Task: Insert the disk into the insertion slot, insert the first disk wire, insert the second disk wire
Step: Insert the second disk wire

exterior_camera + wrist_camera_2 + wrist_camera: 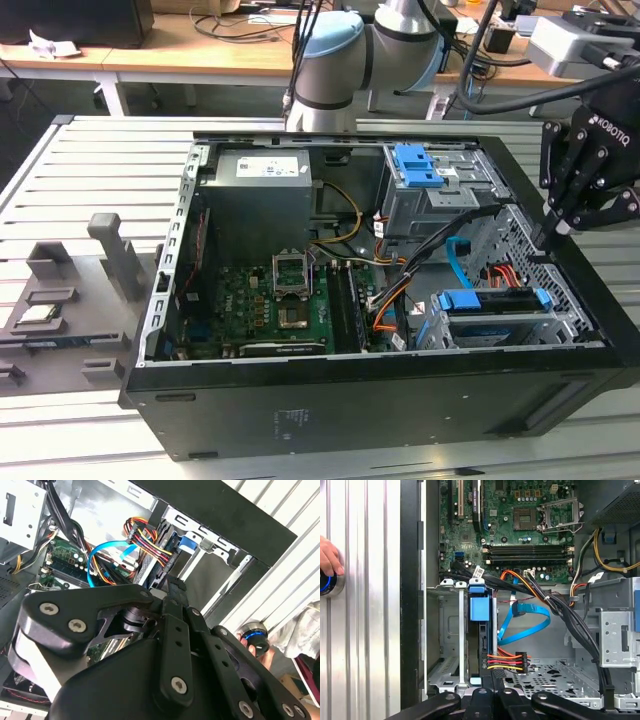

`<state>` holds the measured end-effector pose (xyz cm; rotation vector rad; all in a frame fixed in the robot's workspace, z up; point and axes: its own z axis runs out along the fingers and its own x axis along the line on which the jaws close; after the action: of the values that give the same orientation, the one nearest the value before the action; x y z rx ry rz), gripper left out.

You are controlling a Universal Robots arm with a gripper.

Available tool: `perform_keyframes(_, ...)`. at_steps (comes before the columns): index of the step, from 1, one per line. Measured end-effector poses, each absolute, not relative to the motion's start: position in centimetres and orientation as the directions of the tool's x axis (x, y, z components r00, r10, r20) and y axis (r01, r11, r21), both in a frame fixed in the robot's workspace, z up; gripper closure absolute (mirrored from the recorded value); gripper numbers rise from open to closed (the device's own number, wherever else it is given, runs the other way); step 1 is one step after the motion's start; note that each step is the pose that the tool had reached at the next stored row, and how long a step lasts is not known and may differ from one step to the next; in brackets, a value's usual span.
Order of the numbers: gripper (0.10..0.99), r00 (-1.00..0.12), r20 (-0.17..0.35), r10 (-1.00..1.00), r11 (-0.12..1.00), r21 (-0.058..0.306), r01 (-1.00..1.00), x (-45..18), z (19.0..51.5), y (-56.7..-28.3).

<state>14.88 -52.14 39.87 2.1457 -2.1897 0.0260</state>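
- Found the disk (484, 640) standing on edge in the insertion slot (449, 630), with its blue bracket (480, 609) at the end away from the gripper (493, 687). Judged the insertion step done.
- Traced the long axis running alongside the case wall (412, 605), connector end pointing toward the gripper.
- Noted the multicoloured wire plug (507, 661) butted against that connector end and seemingly seated. Took it for the first disk wire.
- Saw the blue flat cable (530, 622) looping just beside the disk. Its plug (515, 609) lay near the disk's edge but apparently apart from it; could not tell for certain.
- Placed the gripper nearest the multicoloured wire plug in the first wrist view. In the exterior view, placed it above the case's edge at the exterior view's right, over the disk's connector end.
- Read the jaws as drawn narrow, close to meeting, with nothing visible between them.
- Found the open computer case (300, 400) lying on its side on a slatted metal table (100, 160).
- Judged the room tight: case wall on one side of the slot, black cable bundle (560, 610) and taller drive cage (430, 200) on the other.
- Spotted a person's hand (327, 557) on a blue-ringed button (326, 582) on the table, outside the case and well apart from the slot.
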Motion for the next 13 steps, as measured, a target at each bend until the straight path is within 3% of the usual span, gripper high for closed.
perform_keyframes(1, 0.914, -0.019, 0.066, -0.998, 0.022, 0.041, -0.999, 14.9, 39.9, -52.1)
perform_keyframes(3, 0.784, -0.019, 0.066, -0.998, 0.022, 0.041, -0.999, 14.9, 39.9, -52.1)
perform_keyframes(13, 0.784, -0.013, 0.066, -0.998, 0.016, 0.041, -0.999, 10.0, 38.1, -50.5)
